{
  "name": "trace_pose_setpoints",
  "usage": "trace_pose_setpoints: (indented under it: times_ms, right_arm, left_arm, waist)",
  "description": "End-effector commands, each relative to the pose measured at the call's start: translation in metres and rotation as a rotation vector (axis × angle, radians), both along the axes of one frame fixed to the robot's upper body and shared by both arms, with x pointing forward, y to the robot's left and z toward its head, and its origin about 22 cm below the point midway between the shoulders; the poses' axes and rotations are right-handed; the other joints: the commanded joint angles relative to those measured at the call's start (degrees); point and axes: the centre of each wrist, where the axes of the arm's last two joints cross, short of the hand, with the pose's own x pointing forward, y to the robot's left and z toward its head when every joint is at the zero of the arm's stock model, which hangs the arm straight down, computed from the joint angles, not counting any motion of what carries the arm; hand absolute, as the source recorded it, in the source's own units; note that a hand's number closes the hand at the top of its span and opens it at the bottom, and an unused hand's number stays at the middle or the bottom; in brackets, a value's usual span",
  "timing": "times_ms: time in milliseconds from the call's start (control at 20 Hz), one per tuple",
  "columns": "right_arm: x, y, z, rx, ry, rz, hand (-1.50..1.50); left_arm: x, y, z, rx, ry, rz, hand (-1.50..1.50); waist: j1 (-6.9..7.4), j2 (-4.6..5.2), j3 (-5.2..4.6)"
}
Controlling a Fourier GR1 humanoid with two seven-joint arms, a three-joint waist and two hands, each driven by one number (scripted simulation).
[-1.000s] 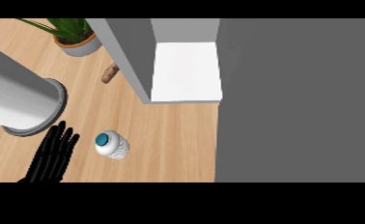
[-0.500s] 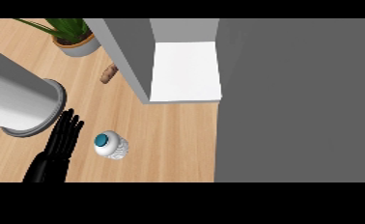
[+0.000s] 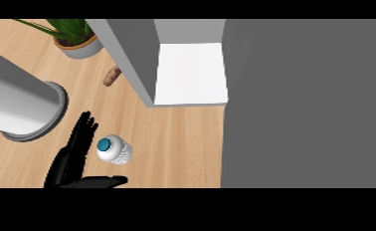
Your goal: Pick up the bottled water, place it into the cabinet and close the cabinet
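Wooden tabletop (image 3: 183,140) filled the left part of the head view, a plain grey surface (image 3: 301,105) covering everything past its right edge. Grey cabinet (image 3: 158,58) stood at the tabletop's far edge, door open, white inner shelf (image 3: 192,73) exposed. Large grey cylinder (image 3: 26,108) sat along the left edge. Potted plant (image 3: 73,38) occupied the far left corner, left of the cabinet. Left hand (image 3: 73,158) lay near the front edge, fingers straight and close together, thumb pointing right along the front edge, holding nothing. Bottled water (image 3: 114,150) stood upright, blue cap showing, just beside those fingers on their right; contact could not be told. Small brown object (image 3: 112,77) lay between plant and cabinet wall. Right hand was out of sight.
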Motion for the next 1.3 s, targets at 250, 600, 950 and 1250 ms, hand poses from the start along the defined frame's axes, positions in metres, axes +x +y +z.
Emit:
trace_pose_setpoints:
  times_ms: [250,600,950,1250]
  right_arm:
    - [-0.029,0.017,0.041,0.084,-0.072,0.056,-1.50]
    - [-0.025,0.014,0.042,0.086,-0.062,0.081,-1.50]
    - [-0.022,0.011,0.045,0.078,-0.093,0.047,-1.50]
    - [-0.025,-0.001,0.043,0.057,-0.079,0.054,-1.50]
  left_arm:
    - [0.013,-0.006,-0.036,-0.008,0.031,0.054,-1.50]
    - [0.006,0.007,-0.079,-0.130,0.000,0.032,-1.50]
    - [0.010,0.019,-0.094,-0.234,-0.028,-0.056,-1.50]
    - [0.002,-0.009,-0.119,-0.378,-0.033,-0.044,1.50]
  waist:
    - [-0.08,-0.08,0.02]
    - [0.27,0.19,-0.11]
    - [0.62,0.27,-0.11]
    - [0.24,0.08,-0.06]
